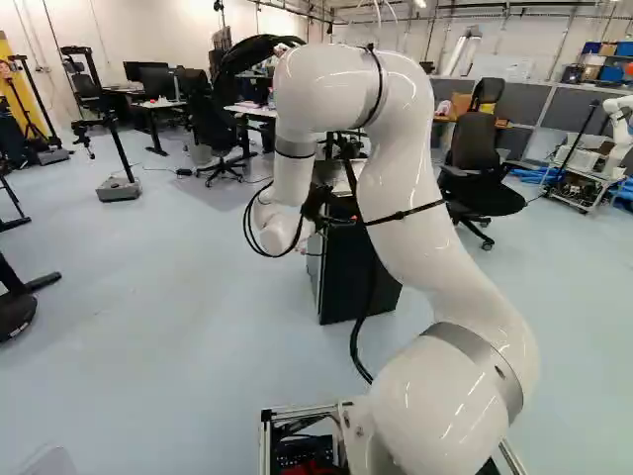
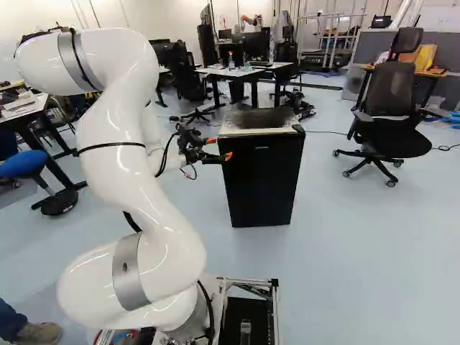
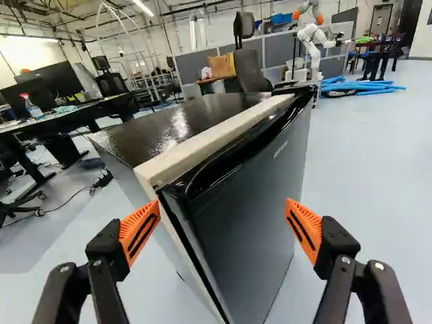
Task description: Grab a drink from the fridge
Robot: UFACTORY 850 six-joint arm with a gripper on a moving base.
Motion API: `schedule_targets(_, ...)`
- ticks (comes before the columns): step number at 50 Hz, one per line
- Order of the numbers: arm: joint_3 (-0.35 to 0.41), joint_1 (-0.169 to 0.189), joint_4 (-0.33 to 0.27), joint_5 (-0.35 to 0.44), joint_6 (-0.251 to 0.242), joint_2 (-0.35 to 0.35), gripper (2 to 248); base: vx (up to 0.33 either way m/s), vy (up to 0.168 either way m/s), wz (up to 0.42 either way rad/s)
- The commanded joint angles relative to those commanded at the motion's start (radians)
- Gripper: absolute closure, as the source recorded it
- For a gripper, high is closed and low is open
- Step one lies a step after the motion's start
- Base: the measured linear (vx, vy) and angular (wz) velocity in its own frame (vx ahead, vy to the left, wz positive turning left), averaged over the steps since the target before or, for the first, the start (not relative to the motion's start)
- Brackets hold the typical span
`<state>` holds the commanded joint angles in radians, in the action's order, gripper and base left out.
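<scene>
Near the middle of the right base view, we hold our tool (image 2: 220,149), fingers spread apart, near the black fridge's (image 2: 262,180) upper left corner

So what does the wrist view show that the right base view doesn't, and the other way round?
Only the wrist view: the seam down the side of the fridge door.
Only the right base view: the arm and the blue stool.
Both: the open gripper by the fridge, the door's front, the fridge top, the spray bottle and the office chair.
</scene>
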<state>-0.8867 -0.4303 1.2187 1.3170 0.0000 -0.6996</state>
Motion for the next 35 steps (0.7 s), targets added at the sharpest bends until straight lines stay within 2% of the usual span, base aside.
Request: schedule_targets(35, -0.062, 0.035, 0.000, 0.000, 0.000, -0.035, 3, 0.000, 0.000, 0.000)
